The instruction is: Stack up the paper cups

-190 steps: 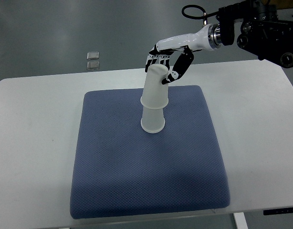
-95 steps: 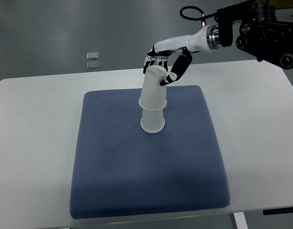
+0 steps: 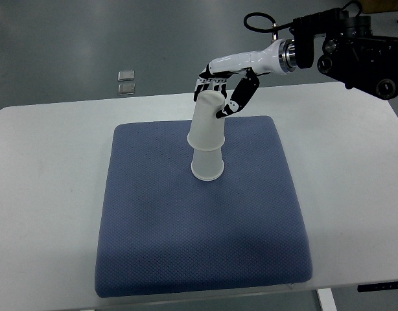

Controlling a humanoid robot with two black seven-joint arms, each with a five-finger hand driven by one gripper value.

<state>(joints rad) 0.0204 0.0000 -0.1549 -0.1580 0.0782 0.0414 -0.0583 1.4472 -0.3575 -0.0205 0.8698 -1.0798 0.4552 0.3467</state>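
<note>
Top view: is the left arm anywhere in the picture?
No, only the right hand shows, holding the upper cup at its top.

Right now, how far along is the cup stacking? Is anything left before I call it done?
Mostly done: the upper cup is held upside down over the lower cup on the blue mat, leaning slightly. In hand: the right hand grips the upper cup's top end. Left: lower it fully onto the lower cup, let go and back away; seating the cup straighter may help. No other loose cups are visible.

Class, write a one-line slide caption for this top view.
Right hand holds the upper cup upside down over the lower cup on a blue mat.
</note>
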